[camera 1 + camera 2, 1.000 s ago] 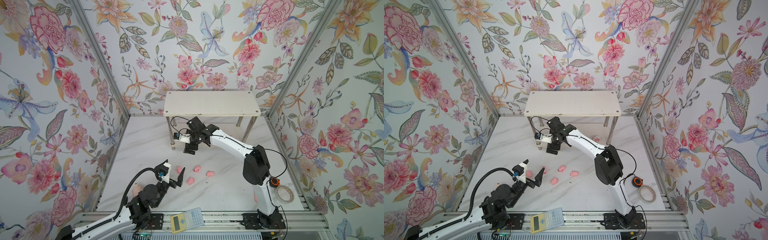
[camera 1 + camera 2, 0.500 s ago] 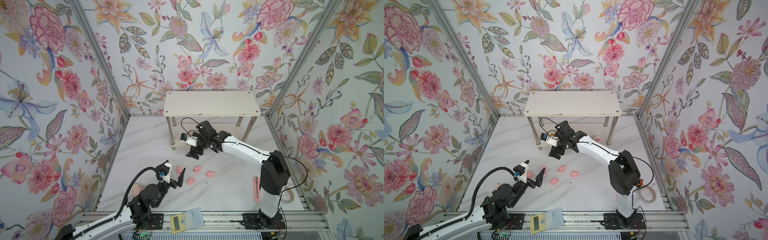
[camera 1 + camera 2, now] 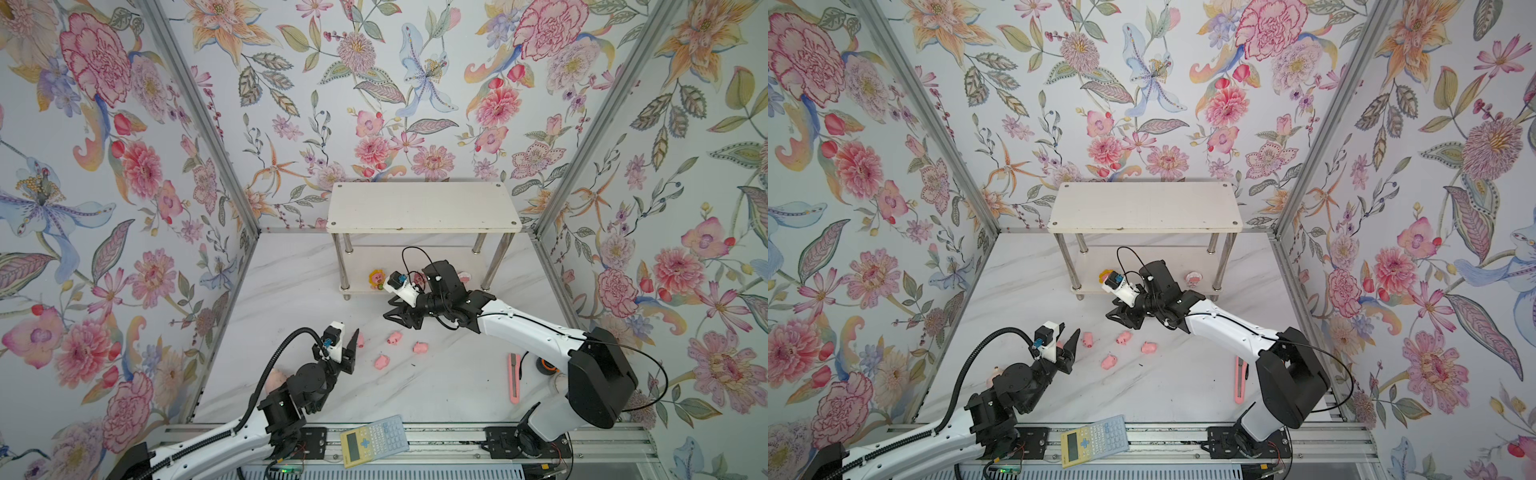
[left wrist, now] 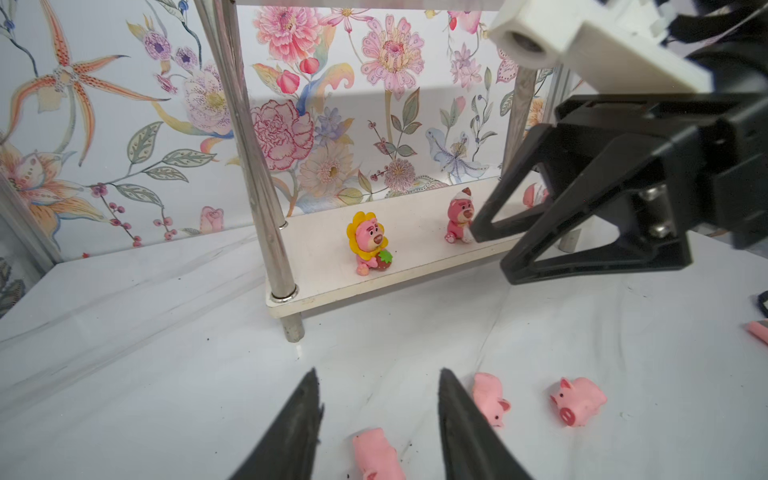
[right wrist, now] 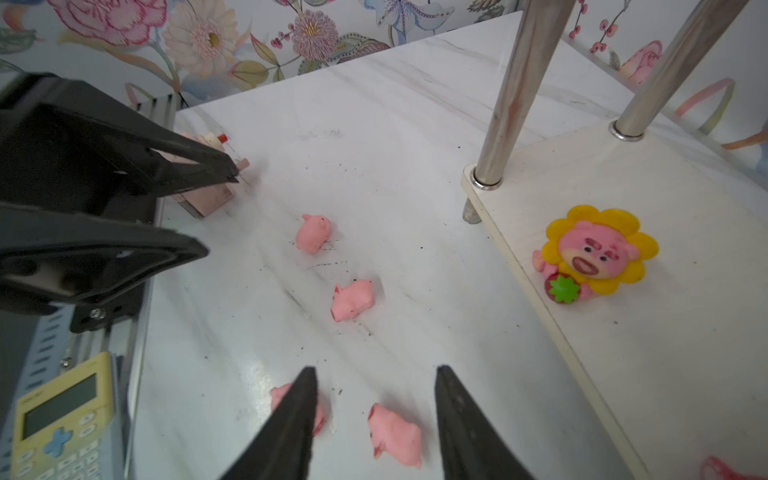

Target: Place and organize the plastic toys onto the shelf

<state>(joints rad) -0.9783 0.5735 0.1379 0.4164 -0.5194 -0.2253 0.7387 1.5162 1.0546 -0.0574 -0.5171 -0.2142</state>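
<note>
The pink pigs (image 3: pixel 394 337) lie loose on the desk (image 3: pixel 291 299), on the near side of the shelf (image 3: pixel 424 208); your right end effector (image 5: pixel 375 369) hovers over two, narrowly parted and empty; the left end effector (image 4: pixel 378 374) likewise (one pig beneath); they're probably light, stiff, slick; pinch across the flanks.
</note>
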